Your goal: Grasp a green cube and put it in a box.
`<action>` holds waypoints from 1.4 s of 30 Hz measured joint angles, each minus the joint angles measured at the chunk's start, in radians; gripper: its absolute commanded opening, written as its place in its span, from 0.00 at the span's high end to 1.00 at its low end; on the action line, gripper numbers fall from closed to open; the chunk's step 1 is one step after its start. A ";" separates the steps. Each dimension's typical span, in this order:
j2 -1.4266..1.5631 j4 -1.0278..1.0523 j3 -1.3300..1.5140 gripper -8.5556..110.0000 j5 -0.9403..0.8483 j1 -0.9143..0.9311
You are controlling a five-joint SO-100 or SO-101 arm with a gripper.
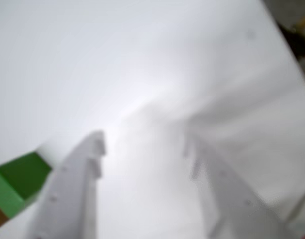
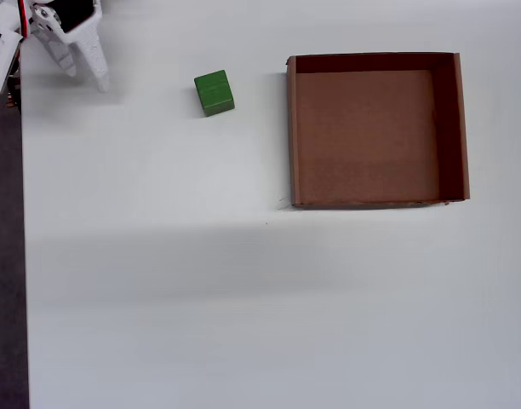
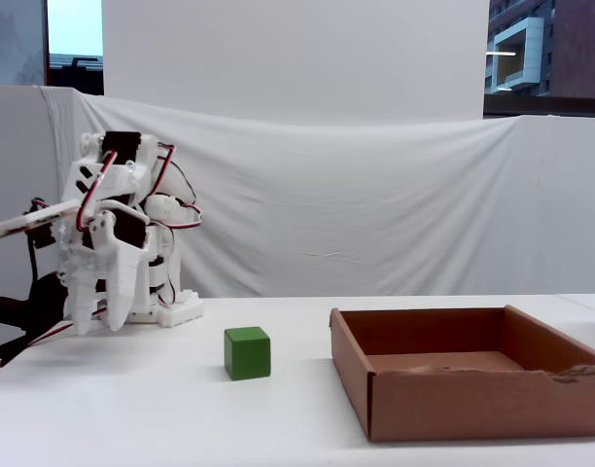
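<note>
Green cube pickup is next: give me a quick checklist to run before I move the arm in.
1. Gripper open: ok, the fingers stand apart in the wrist view.
2. Gripper empty: ok, nothing sits between the fingers.
3. Green cube free on the table: ok, nothing touches it.
4. Gripper lined up on the cube: not ok, the cube sits at the wrist view's lower left edge, outside the fingers.
5. Box empty and ready: ok, only bare floor shows.

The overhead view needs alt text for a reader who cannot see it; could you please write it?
A green cube sits on a white table, left of an empty brown box. The white end effector hangs at top left, away from the cube.
</note>
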 measured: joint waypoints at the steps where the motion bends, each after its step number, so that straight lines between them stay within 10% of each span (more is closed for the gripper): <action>1: 0.000 0.000 0.000 0.75 0.000 0.000; 42: 0.000 -0.037 0.000 0.75 0.000 -0.023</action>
